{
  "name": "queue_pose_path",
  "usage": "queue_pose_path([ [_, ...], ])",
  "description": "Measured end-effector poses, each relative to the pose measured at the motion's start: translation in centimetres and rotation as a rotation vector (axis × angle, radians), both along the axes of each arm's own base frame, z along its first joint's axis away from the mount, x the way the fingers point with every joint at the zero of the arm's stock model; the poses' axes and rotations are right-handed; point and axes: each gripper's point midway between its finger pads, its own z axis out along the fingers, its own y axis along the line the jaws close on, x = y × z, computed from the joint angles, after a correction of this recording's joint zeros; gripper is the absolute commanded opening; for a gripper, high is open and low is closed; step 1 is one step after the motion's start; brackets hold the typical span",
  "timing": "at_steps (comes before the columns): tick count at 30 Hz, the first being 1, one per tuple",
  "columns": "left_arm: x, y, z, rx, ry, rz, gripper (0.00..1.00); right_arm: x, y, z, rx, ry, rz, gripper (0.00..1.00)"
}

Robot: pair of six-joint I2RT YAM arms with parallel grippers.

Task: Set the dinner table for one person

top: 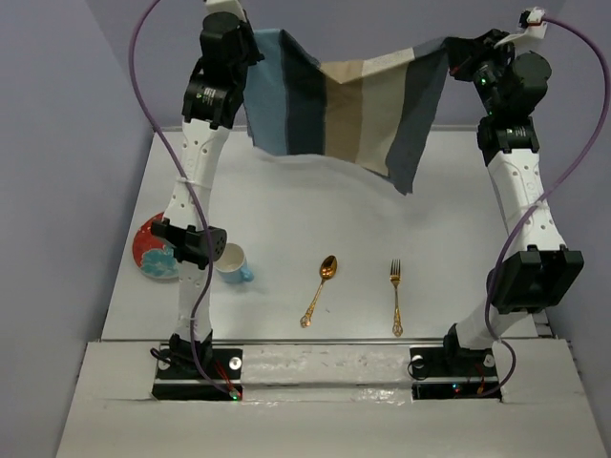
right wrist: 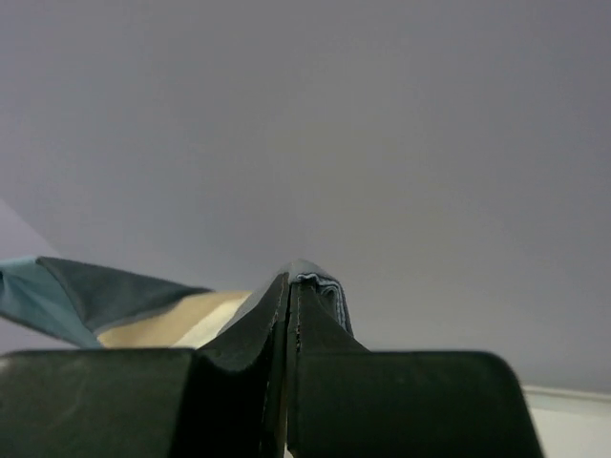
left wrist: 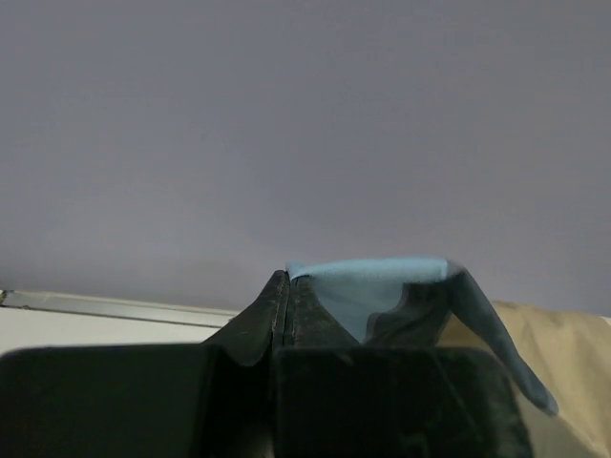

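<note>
The striped blue, grey and tan placemat (top: pixel 348 105) hangs in the air over the far part of the white dinner table (top: pixel 325 215), stretched between both arms. My left gripper (top: pixel 256 43) is shut on its left corner; the light blue cloth (left wrist: pixel 368 286) shows at the fingertips. My right gripper (top: pixel 456 48) is shut on its right corner, folded cloth (right wrist: pixel 320 284) pinched between the fingers. A gold spoon (top: pixel 320 289) and gold fork (top: pixel 395 296) lie near the front. A light blue mug (top: pixel 232 263) and a red plate (top: pixel 151 246) sit at the left.
A metal rail (top: pixel 325 338) runs along the table's near edge, with both arm bases just in front of it. Purple cables loop beside each arm. Grey walls surround the table on three sides.
</note>
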Motion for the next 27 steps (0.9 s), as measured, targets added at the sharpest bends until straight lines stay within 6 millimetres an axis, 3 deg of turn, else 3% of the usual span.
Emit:
queue_pose_path([
  [3,-1.1,2.0,2.1,-0.007,-0.033,0.036,0.0,-1.1,0.4,0.6,-0.018,-0.042,0.023,0.0],
  [5,-1.7,2.5,2.6,-0.006,-0.036,0.043,0.0,-1.8,0.6,-0.5,-0.022,-0.031,0.031,0.0],
  [9,-2.5,2.4,2.1,0.009,0.002,0.031,0.0,-3.2,0.7,-5.3,-0.022,0.058,0.037,0.0],
  [12,-3.4,2.2,1.4,0.03,0.044,0.006,0.0,-4.4,0.7,-7.2,-0.028,0.114,0.036,0.0],
  [14,-5.0,2.3,1.3,0.037,0.071,-0.027,0.0,-5.9,0.6,-6.4,-0.041,0.111,0.029,0.0],
  [16,-7.6,2.8,2.2,0.031,0.069,-0.057,0.0,-7.9,0.5,-4.2,-0.056,0.06,0.019,0.0],
  [20,-14.7,4.1,5.0,-0.029,-0.028,-0.113,0.0,-11.5,0.5,0.5,-0.079,-0.054,0.013,0.0],
  [22,-17.4,4.7,5.2,-0.052,-0.063,-0.125,0.0,-12.4,0.6,2.1,-0.084,-0.097,0.015,0.0],
  [25,-18.5,4.9,6.1,-0.074,-0.112,-0.134,0.0,-11.9,0.7,2.4,-0.087,-0.101,0.02,0.0],
  [27,-17.5,4.6,6.6,-0.079,-0.134,-0.137,0.0,-10.4,0.7,1.1,-0.086,-0.065,0.022,0.0],
])
